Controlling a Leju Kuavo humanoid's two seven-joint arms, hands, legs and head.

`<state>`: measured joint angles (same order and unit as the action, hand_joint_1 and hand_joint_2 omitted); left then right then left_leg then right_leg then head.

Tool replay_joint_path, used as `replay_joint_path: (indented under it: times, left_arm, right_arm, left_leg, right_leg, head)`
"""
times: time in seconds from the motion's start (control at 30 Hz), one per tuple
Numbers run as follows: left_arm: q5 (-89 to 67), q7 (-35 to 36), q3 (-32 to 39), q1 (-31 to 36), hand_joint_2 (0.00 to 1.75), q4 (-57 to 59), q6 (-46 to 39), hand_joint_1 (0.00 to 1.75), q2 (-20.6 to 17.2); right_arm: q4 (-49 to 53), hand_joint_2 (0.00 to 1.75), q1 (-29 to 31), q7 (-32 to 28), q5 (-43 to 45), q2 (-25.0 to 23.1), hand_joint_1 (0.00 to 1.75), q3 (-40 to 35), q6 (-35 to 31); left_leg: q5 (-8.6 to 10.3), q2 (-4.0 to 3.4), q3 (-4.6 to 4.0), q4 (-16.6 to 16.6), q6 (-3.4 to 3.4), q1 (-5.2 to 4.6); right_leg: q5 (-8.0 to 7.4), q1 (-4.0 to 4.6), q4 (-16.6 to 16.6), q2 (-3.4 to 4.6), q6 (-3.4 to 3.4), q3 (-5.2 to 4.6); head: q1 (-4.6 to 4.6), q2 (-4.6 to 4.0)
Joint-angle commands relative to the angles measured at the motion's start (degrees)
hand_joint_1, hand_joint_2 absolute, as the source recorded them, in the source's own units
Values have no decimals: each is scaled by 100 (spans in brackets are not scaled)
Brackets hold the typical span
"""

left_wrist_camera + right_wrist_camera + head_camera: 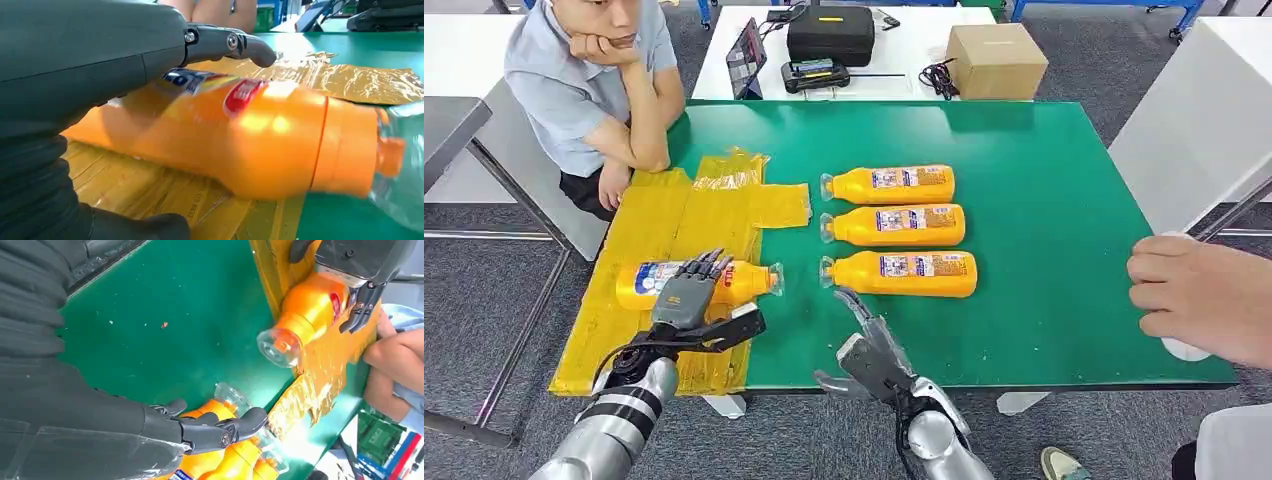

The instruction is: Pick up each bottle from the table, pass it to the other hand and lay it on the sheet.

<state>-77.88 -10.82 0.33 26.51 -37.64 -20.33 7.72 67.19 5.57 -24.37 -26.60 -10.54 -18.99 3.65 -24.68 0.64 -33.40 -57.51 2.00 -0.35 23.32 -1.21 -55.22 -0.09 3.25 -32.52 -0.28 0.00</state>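
The left hand [689,295] is open over an orange plastic bottle [749,281] lying at the crinkled yellow sheet's [664,215] right edge, cap overhanging the green table [1064,200]; nudged carelessly, it may roll off toward the empty, spread-fingered right hand [874,350].

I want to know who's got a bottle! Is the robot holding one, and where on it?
No. The left hand is open over a bottle's labelled middle. The right hand holds nothing.

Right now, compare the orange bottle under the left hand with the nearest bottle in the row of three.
The orange plastic bottle on the yellow sheet lies under the left hand, clear cap pointing toward the row; the nearest row bottle lies untouched on the green table, cap pointing toward the sheet. Both lie flat, same orange, similar labels.
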Motion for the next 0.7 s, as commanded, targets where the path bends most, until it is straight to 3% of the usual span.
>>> replay_joint_path:
  times: [0.03, 0.33, 0.57, 0.7]
  left_arm:
    - [-42, -53, 81, -103, 175, 604, -57, 0, -99]
    - [283, -333, -162, -502, 175, -652, 77, 0, 276]
    - [285, -332, -164, -501, 175, -665, 80, 0, 275]
    - [422, -401, -354, -693, 175, -1233, 222, 0, 366]
  right_arm:
    - [-352, 175, 200, -21, -7, 81, 0, 117, -2]
    - [-142, 175, 51, 0, -100, 35, 0, 182, -67]
    - [-141, 175, 50, 1, -101, 34, 0, 182, -67]
    - [-104, 175, 4, 28, -154, 0, 0, 231, -85]
  left_leg:
    - [-3, -24, 16, 8, -11, 5]
    - [-3, -8, 16, 2, -8, 4]
    - [-6, -9, -4, -5, -11, 7]
    - [-2, -6, -12, -2, -8, 2]
  right_leg:
    - [-5, 6, 8, 20, -14, 9]
    - [1, 5, 5, 4, -10, 13]
    - [3, 8, 0, 4, -14, -7]
    - [1, 4, 2, 1, -9, -18]
  head:
    - [0, 0]
    - [0, 0]
    - [2, 0]
    - [0, 0]
